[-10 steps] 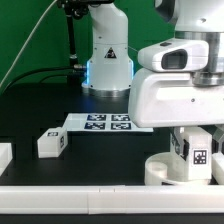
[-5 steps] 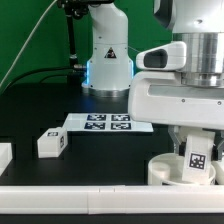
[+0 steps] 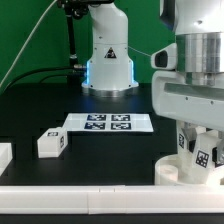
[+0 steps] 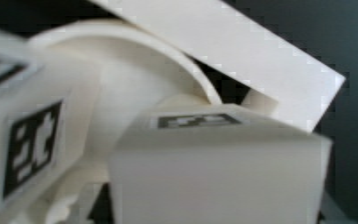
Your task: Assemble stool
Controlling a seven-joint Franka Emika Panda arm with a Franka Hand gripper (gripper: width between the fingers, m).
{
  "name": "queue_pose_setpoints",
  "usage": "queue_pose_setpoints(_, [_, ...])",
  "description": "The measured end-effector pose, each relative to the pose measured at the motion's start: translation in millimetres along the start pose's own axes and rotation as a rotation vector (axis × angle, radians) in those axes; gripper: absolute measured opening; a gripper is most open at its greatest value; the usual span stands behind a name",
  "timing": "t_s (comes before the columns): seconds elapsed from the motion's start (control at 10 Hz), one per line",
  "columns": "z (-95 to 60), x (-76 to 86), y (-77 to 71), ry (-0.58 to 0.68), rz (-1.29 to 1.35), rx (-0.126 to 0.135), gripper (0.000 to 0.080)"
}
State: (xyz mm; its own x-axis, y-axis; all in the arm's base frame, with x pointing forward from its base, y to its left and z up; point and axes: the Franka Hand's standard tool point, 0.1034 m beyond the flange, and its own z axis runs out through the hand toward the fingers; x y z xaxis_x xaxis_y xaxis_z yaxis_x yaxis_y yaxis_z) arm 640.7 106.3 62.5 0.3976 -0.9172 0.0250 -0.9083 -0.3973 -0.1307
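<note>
**Tool closed on an upright leg over the seat, near right**

The stool is in separate white plastic pieces. Its round seat (image 3: 170, 171) lies flat on the black surface (image 3: 100, 160) in the near right corner of the exterior view, just behind the white border rail (image 3: 90, 190). An upright leg (image 3: 203, 158), short and blocky with a black-and-white square tag on its visible face, stands on the seat's top. A loose leg (image 3: 50, 143), also tagged, lies well apart to the left, just beside the near left end of the marker board (image 3: 108, 122). At the far left edge a white block (image 3: 4, 155) is cut off by the frame; I cannot tell what it is.

The arm comes down from above on the right, its bulky white wrist housing (image 3: 195, 100) hanging straight over the seat. The tool (image 3: 201, 150) points straight down, its fingers narrowed around the upright leg. The arm's base (image 3: 108, 55) stands at the far middle of the surface.

The wrist view is close and blurred. It shows the seat's curved rim (image 4: 105, 70), the upright leg's tagged end (image 4: 211, 170) in front of it, and a second tagged piece (image 4: 25, 130) beside it, too blurred to place.
</note>
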Motion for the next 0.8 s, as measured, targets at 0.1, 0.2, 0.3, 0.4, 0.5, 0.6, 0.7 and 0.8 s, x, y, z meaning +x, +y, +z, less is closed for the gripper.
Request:
queue_pose_setpoints(0.1, [-0.4, -1.6, 0.3, 0.002, 0.026, -0.006, 0.0337])
queue_pose_setpoints(0.2, [0.2, -1.4, 0.8, -0.002, 0.086, -0.005, 0.0337])
queue_pose_setpoints(0.3, [0.2, -1.0, 1.0, -0.003, 0.165, -0.005, 0.0337])
queue_pose_setpoints(0.4, [0.2, -1.0, 1.0, -0.003, 0.23, -0.005, 0.0337])
queue_pose_setpoints(0.5, [0.2, -1.1, 1.0, -0.004, 0.302, -0.005, 0.0337])
queue_pose_setpoints(0.6, [0.2, -1.2, 1.0, -0.005, 0.366, -0.005, 0.0337])
queue_pose_setpoints(0.7, [0.3, -2.2, 0.8, -0.009, 0.516, -0.006, 0.0337])
queue_pose_setpoints(0.8, [0.5, -3.9, 0.2, -0.007, 0.673, -0.005, 0.0337])
